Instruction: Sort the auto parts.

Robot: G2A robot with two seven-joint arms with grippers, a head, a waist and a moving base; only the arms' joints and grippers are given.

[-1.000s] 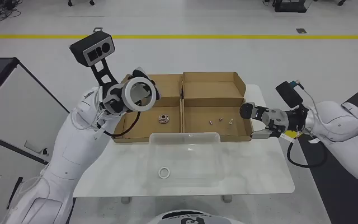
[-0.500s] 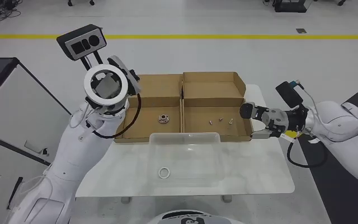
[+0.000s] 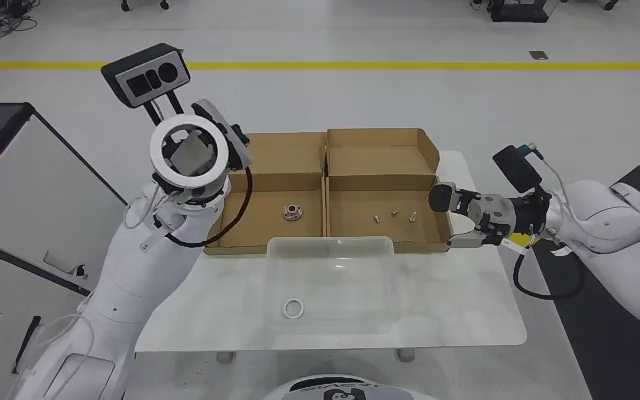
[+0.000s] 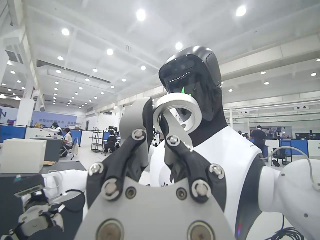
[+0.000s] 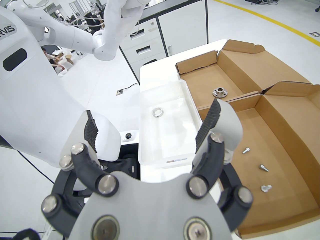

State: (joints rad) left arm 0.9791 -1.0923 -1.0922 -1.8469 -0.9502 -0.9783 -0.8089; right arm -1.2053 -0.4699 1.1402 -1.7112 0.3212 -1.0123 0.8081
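My left gripper [image 4: 156, 118] is raised high over the table's left end, shut on the rim of a small white ring [image 4: 175, 112]. From above, the ring [image 3: 157, 155] faces the camera with the left gripper [image 3: 192, 155] behind its hole. My right gripper [image 3: 455, 215] hangs open and empty at the right edge of the right cardboard box [image 3: 380, 155]; its fingers [image 5: 215, 121] stand wide apart. A metal flange [image 3: 291, 212] lies in the left cardboard box [image 3: 285, 150]. Three small bolts [image 3: 395, 214] lie in the right box. A small white ring [image 3: 294, 308] lies in the clear bin [image 3: 330, 243].
The clear bin sits at the table's front, directly against the two boxes. The boxes' lids [image 3: 380, 135] stand open at the back. A white cabinet [image 5: 180, 23] stands beside the table's left end. Bare white tabletop [image 3: 480, 300] lies at the front right.
The left arm has swung up and to the left with the small ring, away from the left box, and is still moving. The right arm has not moved.
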